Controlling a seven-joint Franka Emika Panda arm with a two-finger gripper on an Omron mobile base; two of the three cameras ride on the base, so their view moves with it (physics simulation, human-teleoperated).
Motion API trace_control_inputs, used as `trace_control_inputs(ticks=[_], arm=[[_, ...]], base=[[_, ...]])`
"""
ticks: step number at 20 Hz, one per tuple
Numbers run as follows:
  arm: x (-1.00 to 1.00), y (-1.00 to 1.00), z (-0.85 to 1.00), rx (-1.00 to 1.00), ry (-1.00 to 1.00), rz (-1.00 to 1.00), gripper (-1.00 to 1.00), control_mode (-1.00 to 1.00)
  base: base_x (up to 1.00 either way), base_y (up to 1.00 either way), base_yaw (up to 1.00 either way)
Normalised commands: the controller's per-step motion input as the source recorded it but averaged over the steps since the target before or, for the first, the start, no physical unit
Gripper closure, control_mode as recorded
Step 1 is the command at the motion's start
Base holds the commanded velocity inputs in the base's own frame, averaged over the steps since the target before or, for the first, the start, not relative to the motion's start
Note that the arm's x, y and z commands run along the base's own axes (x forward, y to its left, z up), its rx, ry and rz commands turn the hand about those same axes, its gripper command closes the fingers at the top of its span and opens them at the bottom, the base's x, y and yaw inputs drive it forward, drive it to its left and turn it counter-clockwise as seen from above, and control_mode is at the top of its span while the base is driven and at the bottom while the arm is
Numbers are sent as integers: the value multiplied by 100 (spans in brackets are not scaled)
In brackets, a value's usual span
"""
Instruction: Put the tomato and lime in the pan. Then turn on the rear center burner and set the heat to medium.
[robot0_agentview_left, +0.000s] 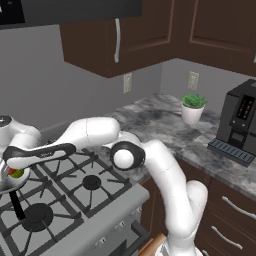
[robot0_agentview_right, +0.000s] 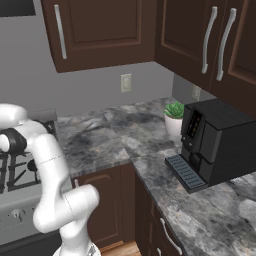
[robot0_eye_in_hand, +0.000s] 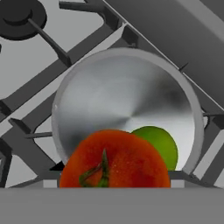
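The hand view is looking down into the pan (robot0_eye_in_hand: 127, 100) from close above. The tomato (robot0_eye_in_hand: 114, 159) is filling the lower middle of that view, stem side toward the camera, and the lime (robot0_eye_in_hand: 162, 144) is sitting just behind it on its right, the 2 fruits appearing to touch. Whether the tomato is resting on the pan floor or hanging above it cannot be told from this view. Black grates (robot0_eye_in_hand: 48, 39) are running under and around the pan, and a burner disc (robot0_eye_in_hand: 17, 15) is showing in the upper left corner.

The left base view is giving the wider setting — the arm is reaching left across the stove (robot0_agentview_left: 75, 200), with the hand at the left edge directly over the pan (robot0_agentview_left: 10, 182). A patch of red and green is showing inside the pan rim below the hand, and the black handle (robot0_agentview_left: 16, 205) is pointing toward the front of the stove. The gripper's fingertips are not distinguishable there, so how far the jaws are standing apart, and whether they are holding the tomato, cannot be told.

The right base view is showing the counter side instead: a marble counter (robot0_agentview_right: 110, 135), a potted plant (robot0_agentview_right: 174, 117) and a black coffee machine (robot0_agentview_right: 215, 142), with the stove at the left edge.
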Motion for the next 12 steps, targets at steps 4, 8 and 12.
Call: trace_control_inputs(ticks=[4,8,12], arm=[[9,41,-10,0,1,0,100,-100],[0,38,-3,0,0,0,100,-100],[0,10,-11,0,0,0,100,-100]], base=[[0,0,0],[0,0,0],[0,0,0]])
